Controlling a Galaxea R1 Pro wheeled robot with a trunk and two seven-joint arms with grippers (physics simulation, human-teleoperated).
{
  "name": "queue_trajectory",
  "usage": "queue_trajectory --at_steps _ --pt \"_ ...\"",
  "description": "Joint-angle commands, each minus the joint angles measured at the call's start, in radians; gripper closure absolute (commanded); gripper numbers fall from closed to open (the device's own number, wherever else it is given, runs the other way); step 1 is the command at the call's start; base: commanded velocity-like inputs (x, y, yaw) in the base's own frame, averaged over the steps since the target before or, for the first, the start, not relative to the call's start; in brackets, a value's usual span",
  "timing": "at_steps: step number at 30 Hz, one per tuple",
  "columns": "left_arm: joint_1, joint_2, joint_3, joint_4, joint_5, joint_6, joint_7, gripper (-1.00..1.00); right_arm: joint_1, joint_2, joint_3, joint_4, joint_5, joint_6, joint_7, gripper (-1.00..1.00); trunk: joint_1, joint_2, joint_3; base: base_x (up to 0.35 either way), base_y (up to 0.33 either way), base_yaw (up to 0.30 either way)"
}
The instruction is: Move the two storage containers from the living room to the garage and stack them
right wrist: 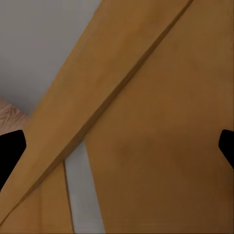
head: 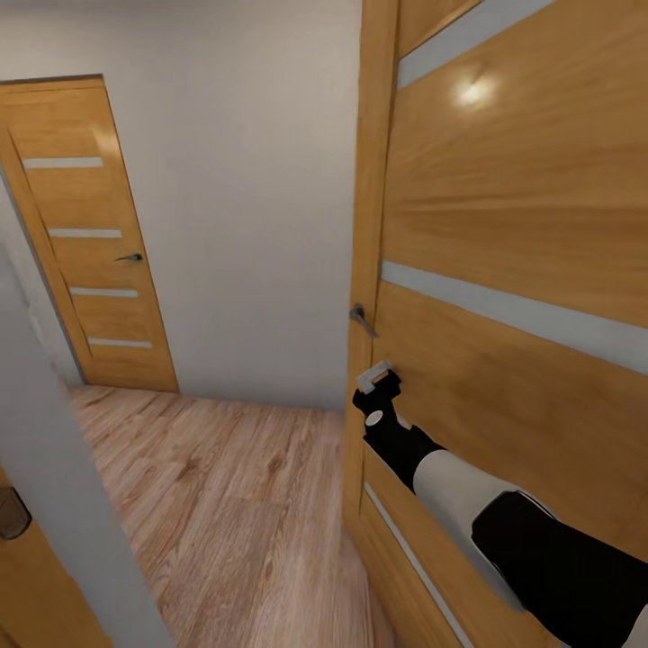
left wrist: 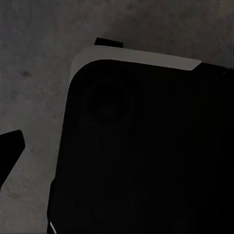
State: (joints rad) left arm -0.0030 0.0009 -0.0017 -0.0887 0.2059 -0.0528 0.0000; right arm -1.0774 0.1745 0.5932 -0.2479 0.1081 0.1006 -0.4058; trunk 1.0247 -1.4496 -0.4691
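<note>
Your right gripper [head: 376, 378] sits with its 2 black fingers [right wrist: 9, 151] spread apart, empty, close against the smooth wood-grain door [head: 522, 234] with pale inset strips, just below that door's curved metal handle [head: 361, 318]. Left of that door runs light plank floor [head: 225, 486], then a matching closed door [head: 90, 243]. Your left gripper's state can't be told. Neither container is in sight.
</note>
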Motion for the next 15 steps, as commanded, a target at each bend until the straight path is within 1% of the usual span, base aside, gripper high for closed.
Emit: queue_trajectory --at_steps 1,5,7,15 --pt "0.000 0.000 -0.001 0.000 0.006 -0.002 0.000 -1.00 -0.001 0.000 -0.001 -0.001 0.014 0.011 -0.011 -1.00 0.000 0.000 -0.001 0.211 0.000 0.000" --pt "0.000 -0.002 -0.001 0.000 0.006 -0.002 0.000 -1.00 -0.001 0.000 -0.001 -0.001 0.015 0.009 -0.015 -1.00 0.000 0.000 -0.001 0.252 0.000 0.000" --pt "0.000 -0.002 0.004 0.000 0.008 -0.002 0.000 -1.00 -0.001 0.000 -0.001 -0.001 0.014 0.007 -0.015 -1.00 0.000 0.000 -0.001 0.159 0.000 0.000" --pt "0.000 -0.002 0.009 0.000 0.013 -0.002 0.000 -1.00 -0.001 0.000 -0.001 0.001 0.013 0.017 -0.016 -1.00 0.000 0.000 -0.001 0.019 0.000 0.000"
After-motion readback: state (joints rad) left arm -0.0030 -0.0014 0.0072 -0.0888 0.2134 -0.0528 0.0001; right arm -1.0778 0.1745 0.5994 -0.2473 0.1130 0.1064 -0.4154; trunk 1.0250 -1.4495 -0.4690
